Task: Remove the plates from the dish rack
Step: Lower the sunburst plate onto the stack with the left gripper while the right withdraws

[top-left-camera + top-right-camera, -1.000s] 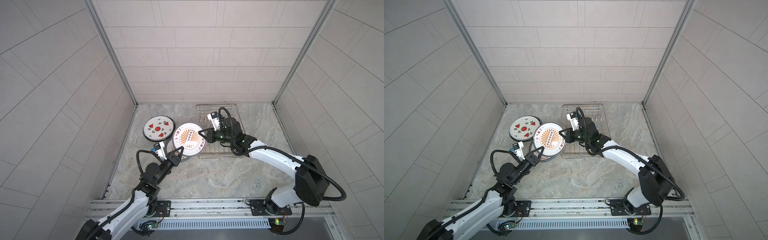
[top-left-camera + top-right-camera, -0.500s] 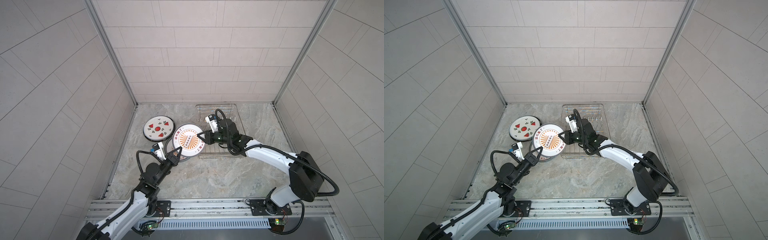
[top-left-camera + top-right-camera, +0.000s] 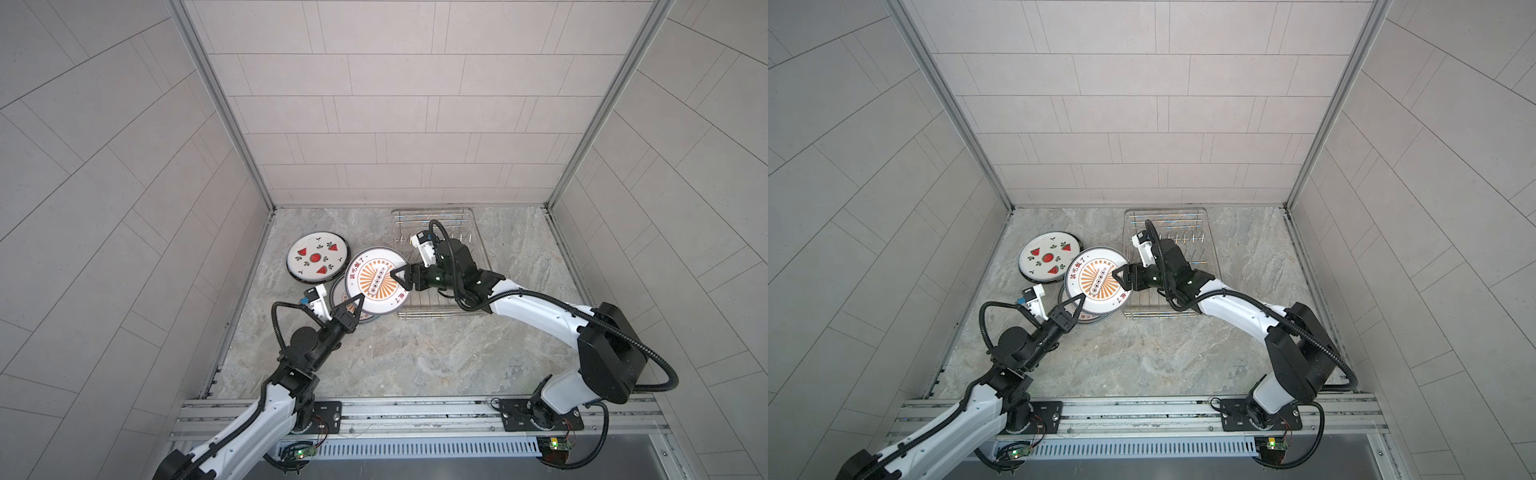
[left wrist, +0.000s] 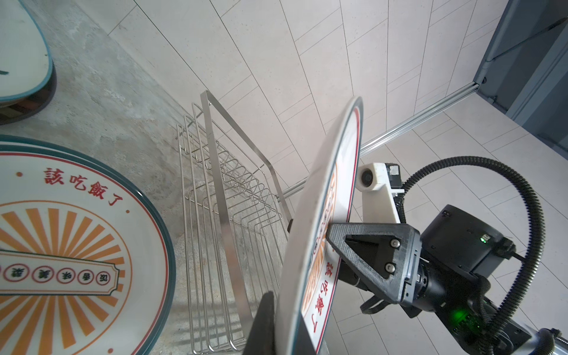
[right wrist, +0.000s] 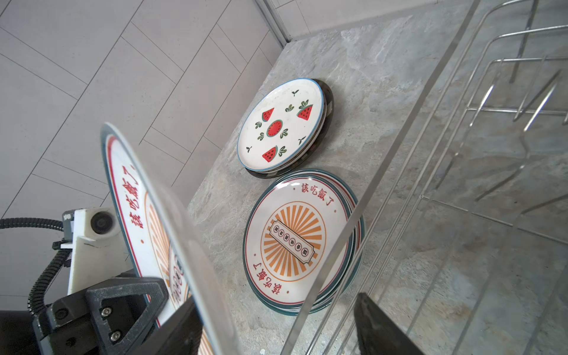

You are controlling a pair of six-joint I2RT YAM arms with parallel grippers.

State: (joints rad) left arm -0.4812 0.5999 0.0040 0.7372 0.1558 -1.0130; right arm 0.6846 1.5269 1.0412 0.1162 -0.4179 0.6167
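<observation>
Your left claw [image 3: 356, 300] is clamped on the near rim of the sunburst plate [image 3: 376, 282]. The plate hangs tilted in the air above the pile of matching plates [image 5: 295, 239] on the table [image 3: 415, 353], just beside the rack [image 3: 457, 222]. Your right claw [image 3: 400, 280] sits at the far rim with its jaws apart, gripping nothing. The plate looks like glazed ceramic: stiff, slick, weighty and breakable. Held by one edge, it will likely want to droop, so bite deep on the rim and set it down flat. You have one plate in the air and one rack with no plate showing in it. Two piles lie on the table, the second topped by the watermelon plate [image 3: 318, 258]; how many plates each holds you cannot tell
</observation>
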